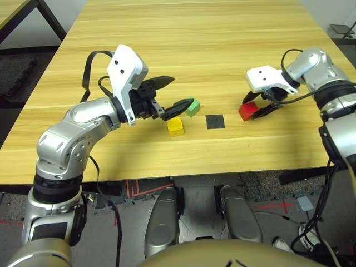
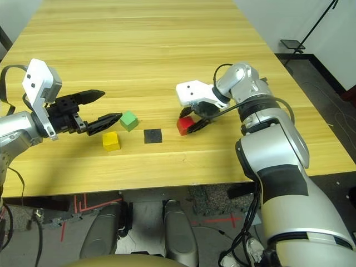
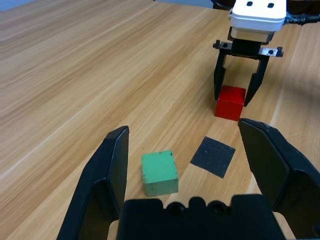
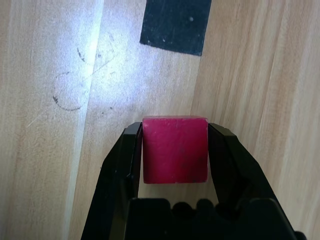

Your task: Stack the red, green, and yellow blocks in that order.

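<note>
Red block [image 4: 175,149] between right pincer [image 4: 175,150] fingers, near black patch [image 4: 175,25].

Both head cameras look down over the table [image 1: 222,33]; each wrist camera peers closely along its fingers, both catching the red block [image 3: 230,102].

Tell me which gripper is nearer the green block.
Left. The left gripper is open around the green block; the right gripper is across the black patch, shut on the red block.

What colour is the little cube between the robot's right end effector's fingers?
Bright red: the small matte red cube, seen best in the right wrist view.
</note>
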{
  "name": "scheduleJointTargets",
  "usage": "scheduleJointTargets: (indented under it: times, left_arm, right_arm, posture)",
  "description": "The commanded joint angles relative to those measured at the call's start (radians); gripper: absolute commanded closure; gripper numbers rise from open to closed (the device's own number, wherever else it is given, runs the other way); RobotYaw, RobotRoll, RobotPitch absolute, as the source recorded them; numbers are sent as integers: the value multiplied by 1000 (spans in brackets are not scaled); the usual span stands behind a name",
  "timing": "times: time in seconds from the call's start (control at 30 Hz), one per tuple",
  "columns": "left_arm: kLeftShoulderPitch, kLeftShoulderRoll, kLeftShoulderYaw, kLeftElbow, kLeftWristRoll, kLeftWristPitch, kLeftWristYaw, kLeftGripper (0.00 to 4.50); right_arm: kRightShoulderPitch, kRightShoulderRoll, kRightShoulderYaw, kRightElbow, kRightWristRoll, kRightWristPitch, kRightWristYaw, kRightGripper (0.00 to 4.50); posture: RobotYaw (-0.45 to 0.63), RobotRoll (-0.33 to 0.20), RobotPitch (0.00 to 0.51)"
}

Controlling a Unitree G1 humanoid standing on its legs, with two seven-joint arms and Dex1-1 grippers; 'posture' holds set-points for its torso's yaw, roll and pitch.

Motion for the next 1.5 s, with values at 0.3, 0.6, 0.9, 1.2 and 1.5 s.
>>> scheduleJointTargets:
  times: [0.3,0.6,0.9,1.2,1.5]
  left_arm:
    - [-54,-29,-32,-5,16,22,37,0]
    - [-99,-71,-74,18,45,23,44,0]
    - [-94,-77,-58,1,52,44,58,0]
    - [-79,-89,-46,-27,46,65,83,0]
    - [-71,-97,-46,-35,47,70,90,0]
  right_arm:
    - [20,-6,135,-422,258,324,6,2450]
    - [124,-47,137,-740,217,549,-7,2450]
    - [163,-2,131,-801,136,615,-61,2450]
    - [168,24,117,-784,107,602,-73,2450]
    - [184,29,114,-787,84,594,-70,2450]
  posture:
    - [451,-242,134]
    - [456,-251,140]
    - [481,-255,155]
    - [491,-262,167]
    - [485,-260,175]
